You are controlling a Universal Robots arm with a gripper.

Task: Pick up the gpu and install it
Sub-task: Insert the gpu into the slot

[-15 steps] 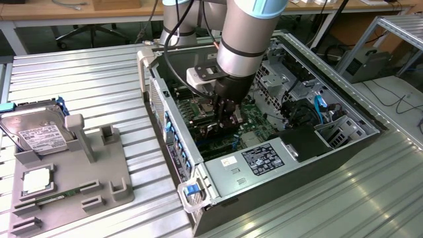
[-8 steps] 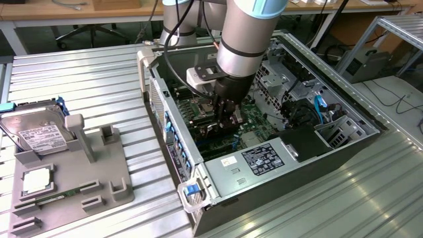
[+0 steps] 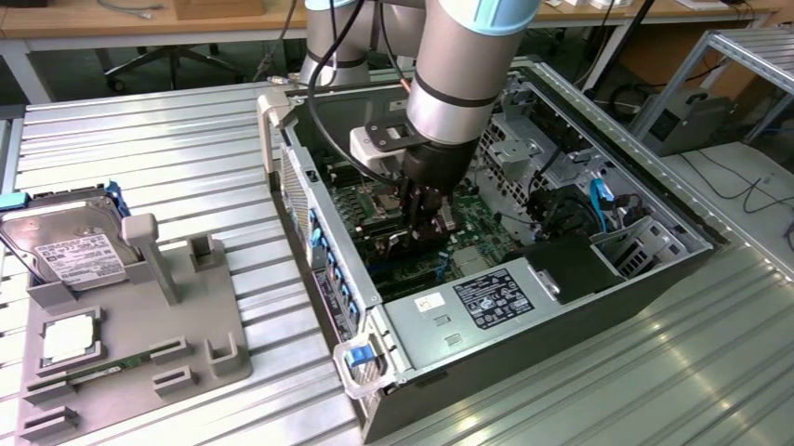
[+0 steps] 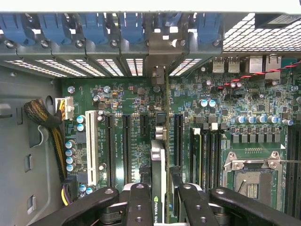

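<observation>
Gpu (image 4: 159,188) clamped edge-on between the gripper (image 4: 160,200) fingers, long axis parallel to the motherboard (image 4: 141,101) expansion slots (image 4: 127,146), bracket toward the rear openings

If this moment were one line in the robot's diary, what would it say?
gripper: shut on gpu | place: inside computer case, above motherboard slots | gpu: edge-on, held

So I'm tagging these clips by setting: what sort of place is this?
Most likely a robotics lab or test workshop, not a factory line. An open computer case lies on a ribbed metal bench, a grey parts fixture holds a hard drive, and desks with cables stand behind.
</observation>
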